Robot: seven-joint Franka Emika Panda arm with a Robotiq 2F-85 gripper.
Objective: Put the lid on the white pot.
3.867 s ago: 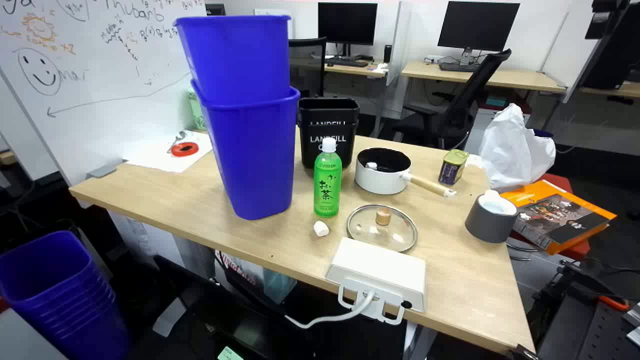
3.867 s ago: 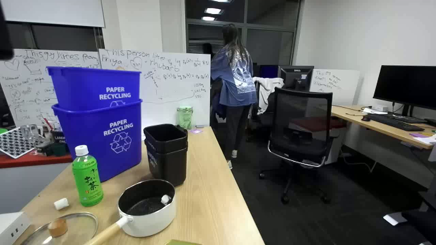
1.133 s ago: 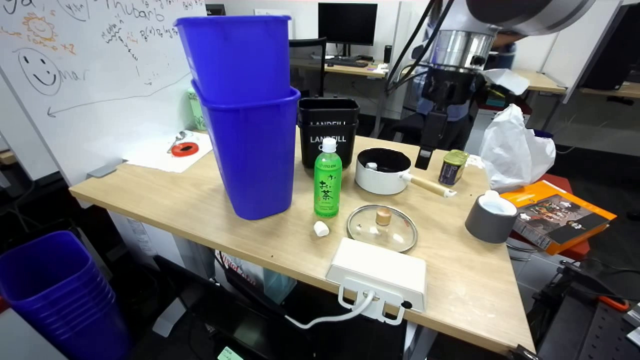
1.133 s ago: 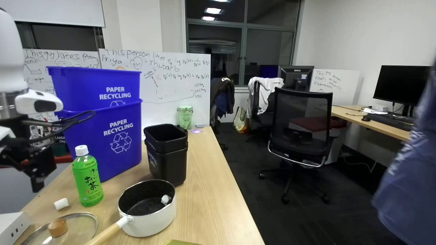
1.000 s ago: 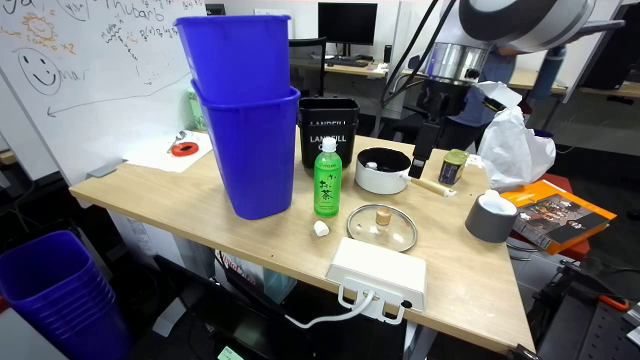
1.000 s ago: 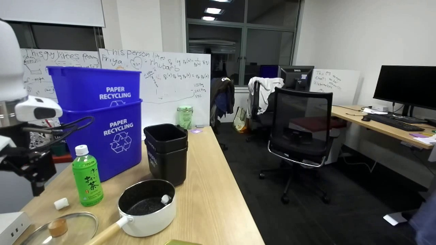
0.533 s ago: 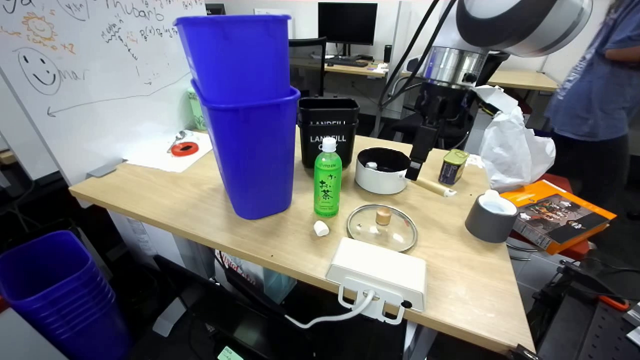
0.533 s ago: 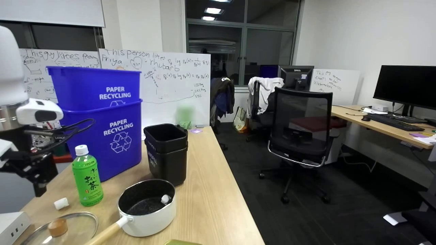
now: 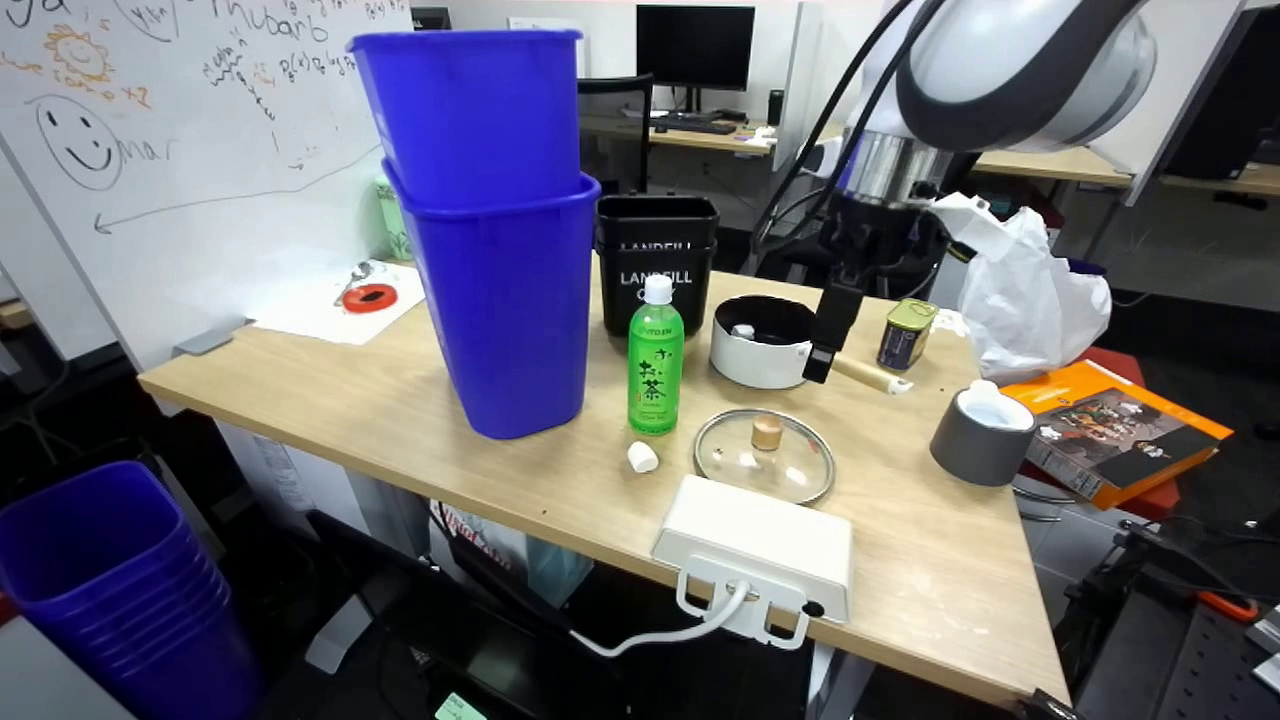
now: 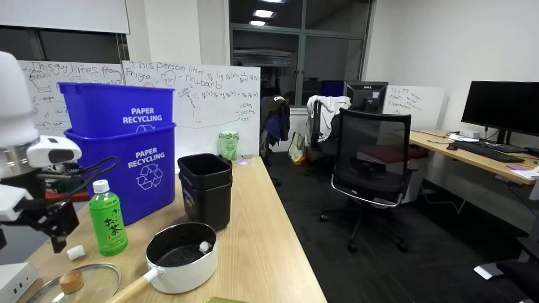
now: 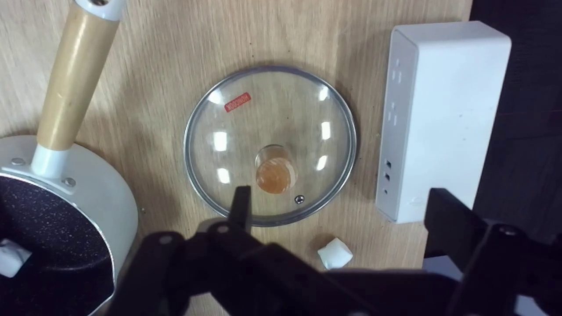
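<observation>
The see-through lid (image 11: pixel 281 118) with a metal rim and wooden knob (image 11: pixel 275 175) lies flat on the table; it shows in both exterior views (image 9: pixel 764 470) (image 10: pixel 94 280). The white pot (image 9: pixel 755 362) stands behind it, uncovered, with a white piece in its dark inside; it also shows in an exterior view (image 10: pixel 185 277) and the wrist view (image 11: pixel 105 184). My gripper (image 11: pixel 340 190) is open and empty, held above the table. In the wrist view one finger overlaps the lid near its knob, the other overlaps the white box. In an exterior view the gripper (image 9: pixel 820 365) covers part of the pot's handle.
A white power box (image 9: pixel 760 540) lies against the lid's near side. A white piece (image 9: pixel 642 457) and a green bottle (image 9: pixel 655 370) stand beside the lid. Black bins (image 10: pixel 206 193), tall blue bins (image 9: pixel 490 300), a can (image 9: pixel 905 335) and a grey cylinder (image 9: pixel 983 440) are around.
My arm, out of view 3.9 s ago, has come in over the table. In the last second the gripper has moved lower and nearer the lid. The person has left view. Lid and pot have not moved.
</observation>
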